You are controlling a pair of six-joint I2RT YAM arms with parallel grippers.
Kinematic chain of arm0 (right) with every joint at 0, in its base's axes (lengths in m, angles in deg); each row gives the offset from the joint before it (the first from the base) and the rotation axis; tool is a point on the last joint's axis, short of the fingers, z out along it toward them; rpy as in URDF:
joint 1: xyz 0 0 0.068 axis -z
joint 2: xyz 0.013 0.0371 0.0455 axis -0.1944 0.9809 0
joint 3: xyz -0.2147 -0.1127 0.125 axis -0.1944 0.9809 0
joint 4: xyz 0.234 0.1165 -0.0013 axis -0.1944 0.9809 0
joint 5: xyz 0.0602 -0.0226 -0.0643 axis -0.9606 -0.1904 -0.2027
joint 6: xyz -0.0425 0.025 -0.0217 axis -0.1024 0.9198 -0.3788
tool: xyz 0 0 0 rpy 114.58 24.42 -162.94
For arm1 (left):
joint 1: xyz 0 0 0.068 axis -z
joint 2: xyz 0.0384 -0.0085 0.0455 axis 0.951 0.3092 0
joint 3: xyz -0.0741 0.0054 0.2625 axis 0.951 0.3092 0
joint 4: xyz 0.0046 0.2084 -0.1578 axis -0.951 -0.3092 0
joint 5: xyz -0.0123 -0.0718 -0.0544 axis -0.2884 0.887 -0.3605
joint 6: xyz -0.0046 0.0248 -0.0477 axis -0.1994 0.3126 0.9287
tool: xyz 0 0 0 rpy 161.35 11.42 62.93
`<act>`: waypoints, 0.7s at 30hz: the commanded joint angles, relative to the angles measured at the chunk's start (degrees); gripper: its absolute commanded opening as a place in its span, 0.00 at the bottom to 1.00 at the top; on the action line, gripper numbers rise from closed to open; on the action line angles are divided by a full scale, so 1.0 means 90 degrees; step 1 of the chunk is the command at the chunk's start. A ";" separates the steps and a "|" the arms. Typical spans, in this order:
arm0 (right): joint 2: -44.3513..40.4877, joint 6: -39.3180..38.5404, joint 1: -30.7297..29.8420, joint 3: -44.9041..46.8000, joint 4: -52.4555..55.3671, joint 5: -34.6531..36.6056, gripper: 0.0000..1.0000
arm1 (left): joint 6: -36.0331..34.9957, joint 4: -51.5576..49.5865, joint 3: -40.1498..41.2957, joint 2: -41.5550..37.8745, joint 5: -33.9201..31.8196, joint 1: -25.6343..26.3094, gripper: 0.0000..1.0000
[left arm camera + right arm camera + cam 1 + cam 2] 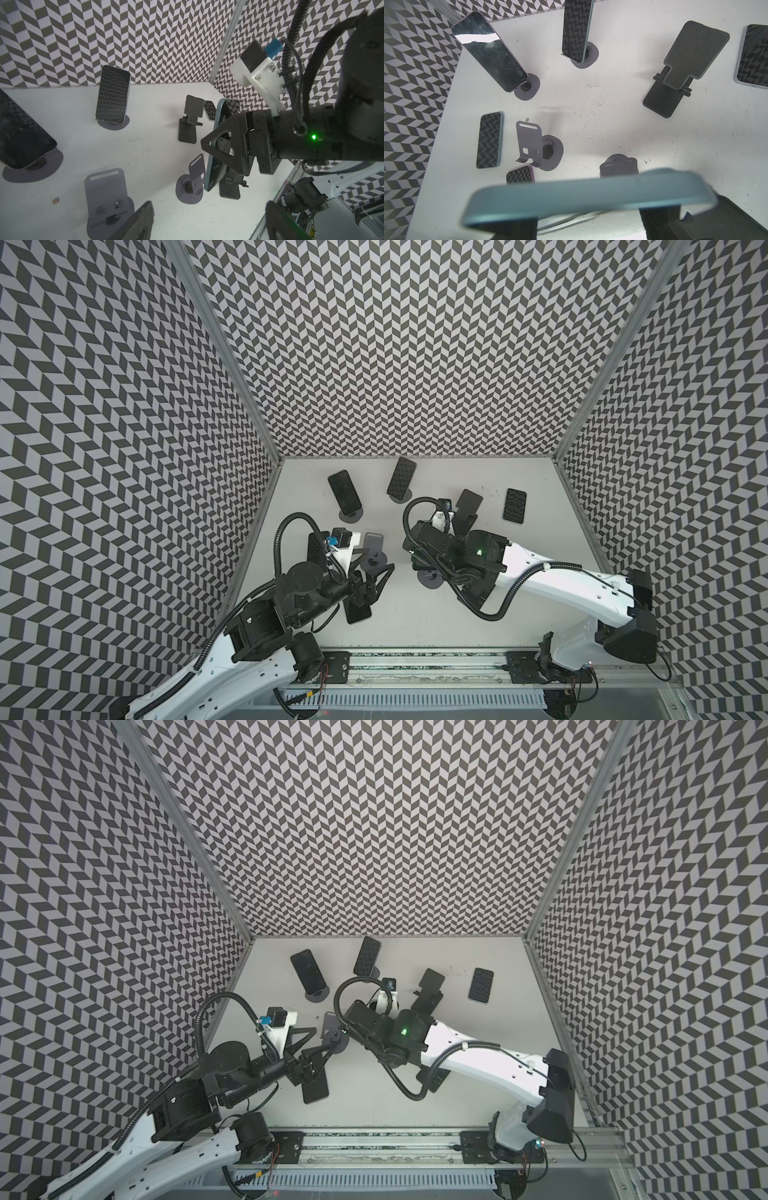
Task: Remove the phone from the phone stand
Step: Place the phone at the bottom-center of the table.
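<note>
Teal-edged phone (581,197) is pinched in the right gripper (212,143), probably to lift it clear of the black folding stand (228,189) just beneath, toward five o'clock on the counter (415,626). Left gripper (322,1039) hangs spread and empty.

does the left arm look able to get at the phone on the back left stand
Probably yes: the left gripper is open and empty, and the phone stands uncovered beyond it. The empty grey stand sits right by the gripper, so a path over or round it seems needed.
</note>
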 commanded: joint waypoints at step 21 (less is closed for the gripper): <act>0.0585 -0.0442 -0.0167 -0.0298 -0.1069 -0.0552 0.56 | 0.0595 -0.2225 -0.0474 -0.0283 0.0755 0.0021 0.84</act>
